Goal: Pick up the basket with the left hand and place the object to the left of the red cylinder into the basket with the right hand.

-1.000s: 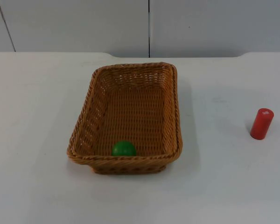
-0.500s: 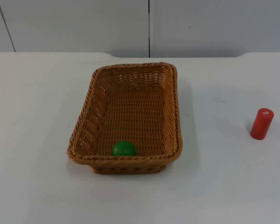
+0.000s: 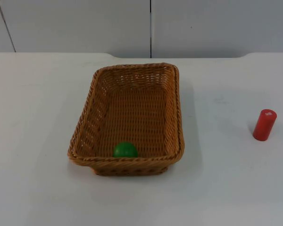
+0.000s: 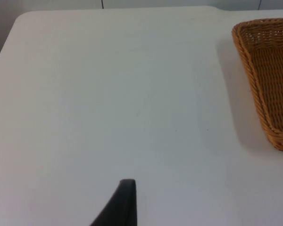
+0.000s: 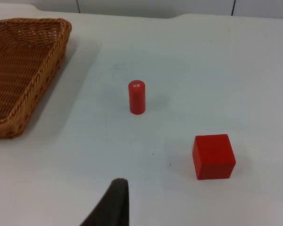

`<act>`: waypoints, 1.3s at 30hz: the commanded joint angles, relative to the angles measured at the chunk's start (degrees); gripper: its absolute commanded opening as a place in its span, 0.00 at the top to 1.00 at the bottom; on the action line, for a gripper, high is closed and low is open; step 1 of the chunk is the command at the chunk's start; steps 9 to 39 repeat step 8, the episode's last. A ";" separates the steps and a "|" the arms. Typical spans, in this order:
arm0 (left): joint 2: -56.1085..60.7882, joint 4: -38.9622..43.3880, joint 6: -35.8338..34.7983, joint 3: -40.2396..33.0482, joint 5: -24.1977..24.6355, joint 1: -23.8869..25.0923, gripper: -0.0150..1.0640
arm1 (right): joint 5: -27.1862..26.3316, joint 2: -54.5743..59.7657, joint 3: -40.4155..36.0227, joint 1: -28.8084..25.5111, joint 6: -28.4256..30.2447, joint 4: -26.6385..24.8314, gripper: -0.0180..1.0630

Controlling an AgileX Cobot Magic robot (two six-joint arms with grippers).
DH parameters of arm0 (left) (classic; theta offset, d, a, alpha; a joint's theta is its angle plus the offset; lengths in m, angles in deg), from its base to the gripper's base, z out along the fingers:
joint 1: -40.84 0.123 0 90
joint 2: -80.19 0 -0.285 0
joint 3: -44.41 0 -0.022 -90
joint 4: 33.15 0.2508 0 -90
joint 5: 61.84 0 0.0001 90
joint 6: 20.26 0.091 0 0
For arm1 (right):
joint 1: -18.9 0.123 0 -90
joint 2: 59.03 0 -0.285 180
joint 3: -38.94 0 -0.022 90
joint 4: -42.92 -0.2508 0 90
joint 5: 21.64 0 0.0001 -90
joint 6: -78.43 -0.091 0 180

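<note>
Left gripper [image 4: 125, 202]: one black fingertip shows, hanging over bare white table well to the left of the basket. Whether the fingers stand apart or together cannot be told. It holds nothing that can be seen.

Right gripper [image 5: 114, 202]: one black fingertip shows, hanging over the table at the right side, short of the red cylinder. Apart or together cannot be told here either. Nothing is seen in its grasp.

Wicker basket [image 3: 132, 117]: a brown rectangular woven basket, sitting flat on the table near the middle, its long sides running from the near edge toward the far edge. No gripper touches it.

Green ball [image 3: 125, 150]: lies inside the basket, on its floor, against the near wall and a little toward the near left corner.

Red cylinder [image 3: 264, 125]: stands upright on the table near the right edge, well apart from the basket.

Red cube [image 5: 213, 156]: rests on the table near the cylinder, on the side away from the basket.

Table [image 3: 226, 188]: white top, ending at a grey partition wall [image 3: 85, 23] along the far edge.
</note>
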 commanded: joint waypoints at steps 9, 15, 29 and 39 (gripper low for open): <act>0.20 -0.15 -0.03 -0.23 -0.69 0.75 0.01 | -0.72 -0.14 -0.51 -0.41 -0.18 -0.09 0.01; 0.20 -0.15 -0.03 -0.23 -0.69 0.75 0.01 | -0.72 -0.14 -0.51 -0.41 -0.18 -0.09 0.01; 0.20 -0.15 -0.03 -0.23 -0.69 0.75 0.01 | -0.72 -0.14 -0.51 -0.41 -0.18 -0.09 0.01; 0.20 -0.15 -0.03 -0.23 -0.69 0.75 0.01 | -0.72 -0.14 -0.51 -0.41 -0.18 -0.09 0.01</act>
